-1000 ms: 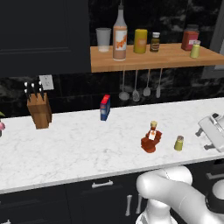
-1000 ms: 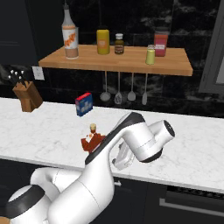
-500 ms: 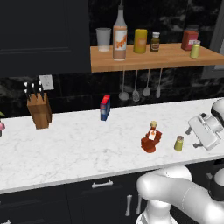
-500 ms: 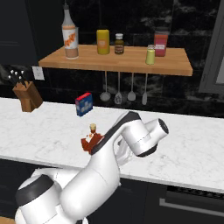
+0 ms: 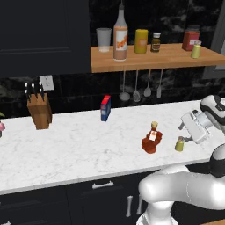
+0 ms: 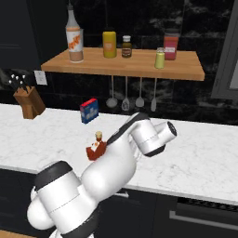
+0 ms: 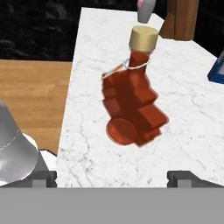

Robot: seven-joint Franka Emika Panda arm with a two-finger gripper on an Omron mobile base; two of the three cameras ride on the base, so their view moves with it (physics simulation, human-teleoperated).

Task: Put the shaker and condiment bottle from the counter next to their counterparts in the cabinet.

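Observation:
The condiment bottle (image 5: 152,139) stands upright on the counter (image 5: 79,149), reddish-brown with a tan cap; it is also in the right base view (image 6: 96,148) and mid-frame in the hand view (image 7: 131,105). The small yellow-green shaker (image 5: 179,143) stands just right of it; my own arm (image 7: 13,148) looms at the hand view's lower left. My gripper (image 5: 184,132) hangs open just above and right of the shaker, pointing at the bottle, with nothing between its fingertips (image 7: 183,177). On the cabinet shelf (image 5: 154,59) stand the matching shaker (image 5: 196,49) and the tall pale bottle (image 5: 120,37).
A knife block (image 5: 38,110) and a blue box (image 5: 105,107) stand on the counter to the left. Utensils (image 5: 136,88) hang under the shelf. A glass (image 5: 103,39), yellow canister (image 5: 141,41), dark jar (image 5: 155,42) and red jar (image 5: 191,39) share the shelf.
The hand has swung in from the right edge, leftward toward the shaker and bottle. The jaws stayed open. Bottle and shaker have not moved.

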